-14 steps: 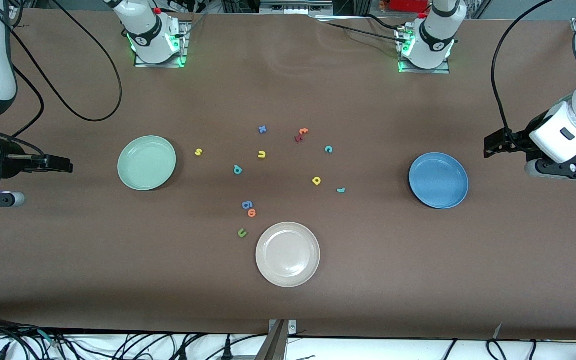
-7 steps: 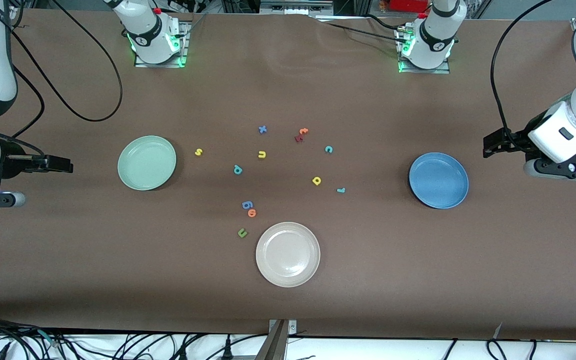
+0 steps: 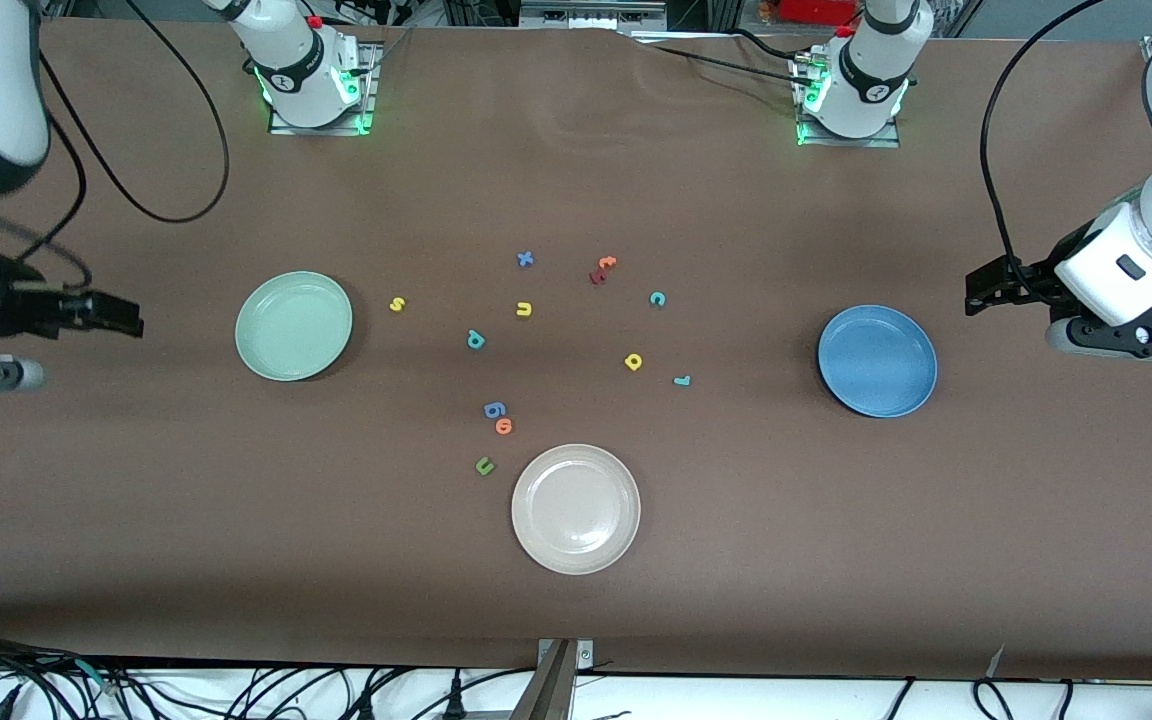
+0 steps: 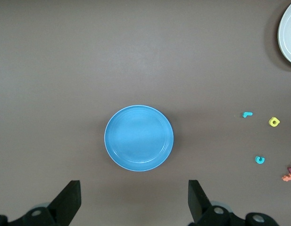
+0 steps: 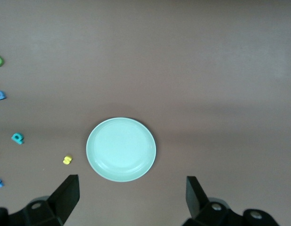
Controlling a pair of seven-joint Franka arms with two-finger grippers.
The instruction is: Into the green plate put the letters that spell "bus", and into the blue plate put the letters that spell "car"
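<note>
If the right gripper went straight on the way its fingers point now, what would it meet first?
Probably the green plate: the open right gripper points almost straight down toward it, nothing between.

High front overview; wrist cameras above green plate (image 5: 120, 149), blue plate (image 4: 139, 137).

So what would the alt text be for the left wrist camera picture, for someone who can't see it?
An empty blue plate sits on a brown table, seen from above between the open fingers of the left gripper. Off to one side lie small foam letters: a teal r, a yellow a and a teal c.
</note>
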